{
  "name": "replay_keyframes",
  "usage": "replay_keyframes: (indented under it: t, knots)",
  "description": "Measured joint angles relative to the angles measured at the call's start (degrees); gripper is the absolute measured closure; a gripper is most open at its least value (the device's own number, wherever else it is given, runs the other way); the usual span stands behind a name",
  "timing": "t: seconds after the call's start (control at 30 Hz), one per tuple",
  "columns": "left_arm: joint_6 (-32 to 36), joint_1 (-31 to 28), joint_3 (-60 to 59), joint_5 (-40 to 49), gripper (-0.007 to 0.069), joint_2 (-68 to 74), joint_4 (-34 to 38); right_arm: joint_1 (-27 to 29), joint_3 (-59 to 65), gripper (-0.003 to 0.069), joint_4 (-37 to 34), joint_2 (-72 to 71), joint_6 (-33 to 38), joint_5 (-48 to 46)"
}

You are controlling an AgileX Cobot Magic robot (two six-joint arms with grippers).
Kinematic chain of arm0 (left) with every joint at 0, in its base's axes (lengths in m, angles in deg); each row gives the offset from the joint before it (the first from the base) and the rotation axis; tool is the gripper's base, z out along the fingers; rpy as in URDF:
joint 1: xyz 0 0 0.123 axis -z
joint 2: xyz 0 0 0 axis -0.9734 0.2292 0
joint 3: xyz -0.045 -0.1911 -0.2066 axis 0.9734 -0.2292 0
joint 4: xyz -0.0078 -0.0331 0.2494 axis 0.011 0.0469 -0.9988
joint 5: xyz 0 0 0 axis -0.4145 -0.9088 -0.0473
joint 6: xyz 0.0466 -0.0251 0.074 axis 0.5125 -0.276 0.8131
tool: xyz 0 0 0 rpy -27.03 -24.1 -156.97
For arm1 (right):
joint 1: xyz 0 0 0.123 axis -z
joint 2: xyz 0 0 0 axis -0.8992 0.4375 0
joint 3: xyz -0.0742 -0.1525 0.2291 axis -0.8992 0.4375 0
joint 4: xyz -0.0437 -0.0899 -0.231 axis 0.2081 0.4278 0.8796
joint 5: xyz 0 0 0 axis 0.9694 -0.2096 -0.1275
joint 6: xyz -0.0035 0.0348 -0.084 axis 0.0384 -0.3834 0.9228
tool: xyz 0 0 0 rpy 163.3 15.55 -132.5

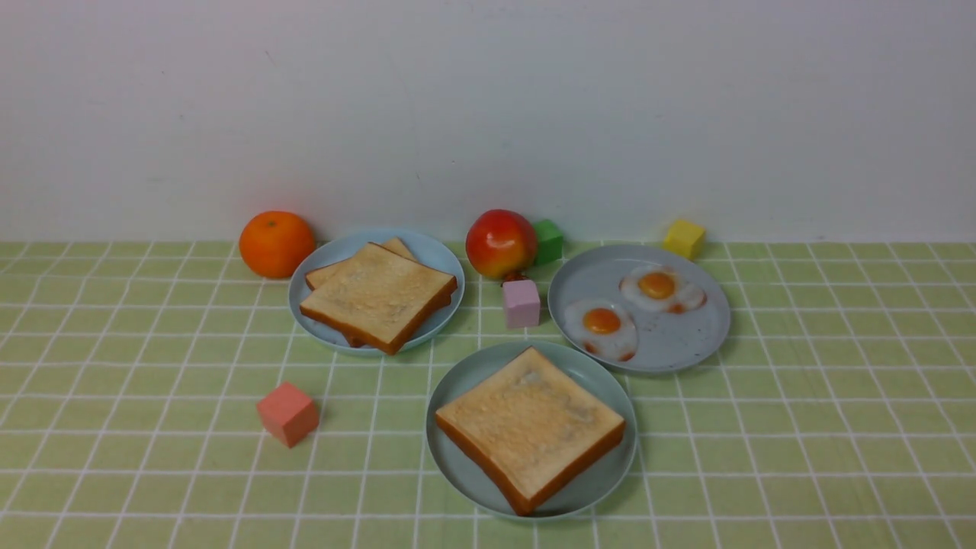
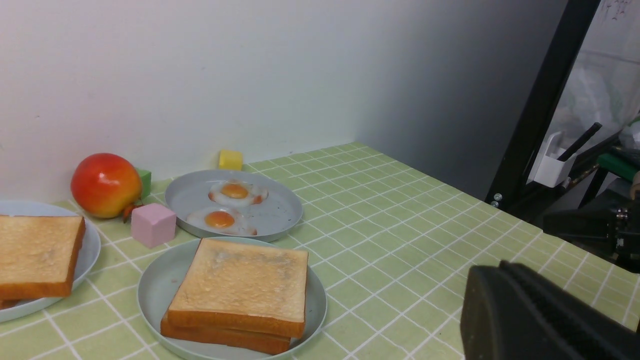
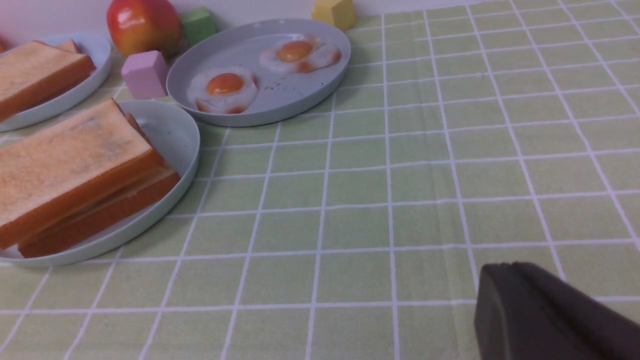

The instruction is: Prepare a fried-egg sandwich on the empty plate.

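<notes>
In the front view neither arm appears, and the top slice of the sandwich (image 1: 530, 424) covers whatever lies beneath it; no egg can be made out there. In the left wrist view the toast plate (image 2: 87, 250) is cut off by the frame's left edge, and the left gripper (image 2: 540, 320) shows only as a dark blur in the lower right corner, its jaws not distinguishable. In the right wrist view the sandwich runs off the left edge, the filling between its slices is too thin to identify, and the right gripper (image 3: 550, 315) is a dark blur in the lower right corner.
</notes>
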Motion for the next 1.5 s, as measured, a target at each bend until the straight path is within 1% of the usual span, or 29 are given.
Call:
replay_keyframes:
  t: [0.3,0.37,0.4,0.5,0.53,0.57,0.6,0.73,0.8,0.87,0.9,1.0,1.5]
  knots:
    - [0.0,-0.1,-1.0,-0.3,0.0623,0.0,-0.5,0.0,0.0,0.0662,0.0,0.0,0.0,0.0]
    - [0.0,-2.2,-1.6,-0.8,0.0626,0.0,-2.7,0.0,0.0,0.0662,0.0,0.0,0.0,0.0]
    - [-0.4,-4.1,-1.7,-0.8,0.0632,0.0,-3.7,0.0,0.0,0.0662,0.0,0.0,0.0,0.0]
    - [-2.3,-14.2,-1.8,-0.3,0.0638,-0.2,-6.2,0.0,0.0,0.0662,0.0,0.0,0.0,0.0]
    - [-3.2,-19.5,-1.8,0.7,0.0638,-0.8,-6.9,0.0,0.0,0.0662,0.0,0.0,0.0,0.0]
    - [-3.8,-22.2,-1.8,1.8,0.0638,-1.3,-7.2,0.0,0.0,0.0662,0.0,0.0,0.0,0.0]
    - [-4.9,-28.1,-1.9,3.7,0.0638,-2.3,-7.6,0.0,0.0,0.0662,0.0,0.0,0.0,0.0]
    - [-6.7,-39.5,-4.3,8.9,0.0638,-6.1,-7.8,0.0,0.0,0.0662,0.0,0.0,0.0,0.0]
    - [-7.6,-43.3,-6.9,10.3,0.0638,-6.8,-7.7,0.0,0.0,0.0662,0.0,0.0,0.0,0.0]
    - [-8.7,-44.7,-9.6,12.0,0.0638,-6.9,-7.6,0.0,0.0,0.0662,0.0,0.0,0.0,0.0]
    - [-9.5,-45.0,-10.3,14.4,0.0638,-6.9,-7.5,0.0,0.0,0.0659,0.0,0.0,0.0,0.0]
    - [-10.2,-45.1,-10.8,17.4,0.0638,-6.9,-7.5,0.0,0.0,0.0656,0.0,0.0,0.0,0.0]
    - [-10.5,-45.2,-10.8,17.7,0.0638,-6.9,-7.5,0.0,0.0,0.0651,0.0,0.0,0.0,0.0]
